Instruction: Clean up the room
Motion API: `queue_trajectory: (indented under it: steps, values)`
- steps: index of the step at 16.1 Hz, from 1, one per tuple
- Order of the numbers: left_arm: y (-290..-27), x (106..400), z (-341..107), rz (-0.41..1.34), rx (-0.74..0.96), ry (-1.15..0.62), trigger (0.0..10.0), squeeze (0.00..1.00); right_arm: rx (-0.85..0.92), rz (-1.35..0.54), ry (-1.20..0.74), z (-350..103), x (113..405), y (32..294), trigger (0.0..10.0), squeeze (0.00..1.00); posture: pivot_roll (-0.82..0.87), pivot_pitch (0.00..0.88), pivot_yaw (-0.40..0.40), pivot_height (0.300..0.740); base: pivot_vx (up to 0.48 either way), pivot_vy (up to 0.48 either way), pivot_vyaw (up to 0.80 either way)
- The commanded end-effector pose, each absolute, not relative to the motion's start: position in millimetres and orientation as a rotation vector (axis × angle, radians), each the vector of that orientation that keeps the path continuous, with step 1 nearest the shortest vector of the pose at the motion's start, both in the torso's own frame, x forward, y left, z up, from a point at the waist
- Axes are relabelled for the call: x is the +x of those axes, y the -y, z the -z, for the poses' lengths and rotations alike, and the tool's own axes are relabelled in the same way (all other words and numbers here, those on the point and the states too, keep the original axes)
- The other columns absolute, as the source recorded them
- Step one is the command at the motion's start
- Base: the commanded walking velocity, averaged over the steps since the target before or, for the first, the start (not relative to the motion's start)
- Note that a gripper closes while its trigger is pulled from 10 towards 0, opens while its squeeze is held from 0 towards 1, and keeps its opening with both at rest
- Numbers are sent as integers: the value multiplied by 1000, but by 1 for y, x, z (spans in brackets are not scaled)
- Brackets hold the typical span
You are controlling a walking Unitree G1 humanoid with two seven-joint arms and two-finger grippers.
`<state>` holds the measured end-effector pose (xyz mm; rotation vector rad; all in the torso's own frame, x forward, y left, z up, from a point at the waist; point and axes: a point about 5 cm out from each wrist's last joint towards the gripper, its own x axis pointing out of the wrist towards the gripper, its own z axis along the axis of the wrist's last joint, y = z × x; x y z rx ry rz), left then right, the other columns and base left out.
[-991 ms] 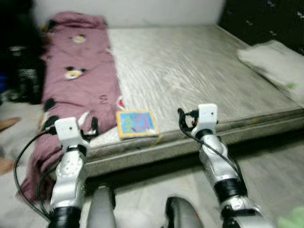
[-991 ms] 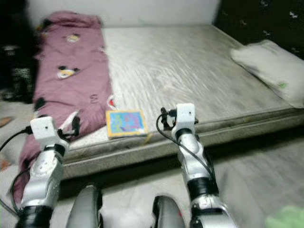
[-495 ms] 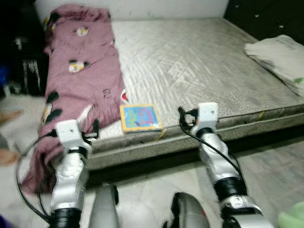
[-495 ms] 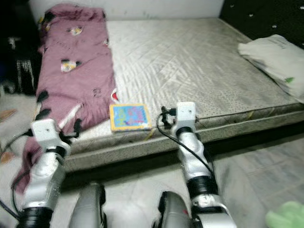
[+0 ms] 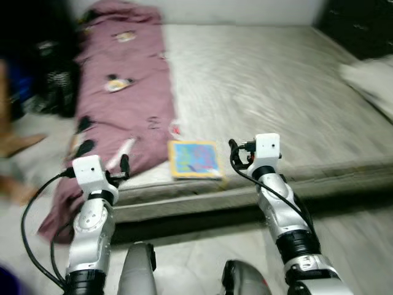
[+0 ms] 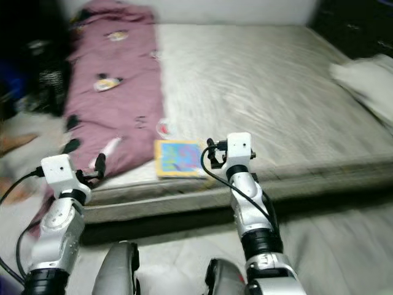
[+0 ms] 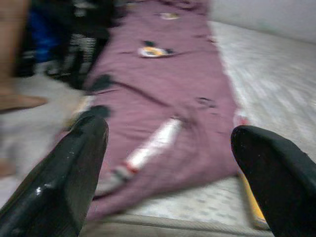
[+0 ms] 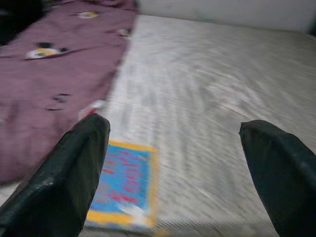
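Observation:
A maroon blanket (image 5: 123, 92) with cartoon prints lies along the left side of a bare grey mattress (image 5: 264, 80) and hangs over its near edge. A colourful book (image 5: 195, 158) with a yellow border lies flat near the mattress's front edge, just right of the blanket. My left gripper (image 5: 121, 167) hovers open in front of the blanket's lower end, holding nothing. My right gripper (image 5: 236, 153) is open and empty, just right of the book and a little nearer than it. The right wrist view has the book (image 8: 126, 190) between the fingers, lower down.
A pale pillow (image 5: 371, 77) lies at the mattress's right side, blurred. Dark bags or clothes (image 5: 49, 86) stand on the floor left of the bed. A person's foot (image 5: 15, 144) is on the floor at far left. My own legs (image 5: 136, 270) show at the bottom.
The whole picture has slid to the right and blurred, so the camera has turned left. Both arms keep the same raised pose, grippers still open and empty.

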<state>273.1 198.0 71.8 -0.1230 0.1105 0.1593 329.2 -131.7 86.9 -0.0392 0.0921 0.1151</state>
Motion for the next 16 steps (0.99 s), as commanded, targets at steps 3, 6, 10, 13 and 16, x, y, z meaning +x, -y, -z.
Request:
queue_trajectory:
  steps: [3,6,10,13,16]
  values:
    - [-197,276,-76,-150,-126,-98,10000,0,-39,-107,-79,-92,331,134,10000,0,-71,17,-49,642,274,0,133]
    - [-197,276,-75,-147,-125,-103,10000,0,-38,-105,-80,-91,331,134,10000,0,-71,17,-48,642,274,0,0]
    - [-196,277,-75,-136,-126,-106,10000,0,-36,-101,-80,-91,331,134,10000,0,-71,17,-48,642,207,0,0]
    - [-196,277,-75,-126,-126,-109,10000,0,-17,-93,-93,-90,331,135,10000,0,-72,16,-45,642,386,0,-267]
    - [-196,277,-73,-135,-120,-119,10000,0,-25,-96,-87,-91,331,135,10000,0,-72,16,-45,642,115,0,-423]
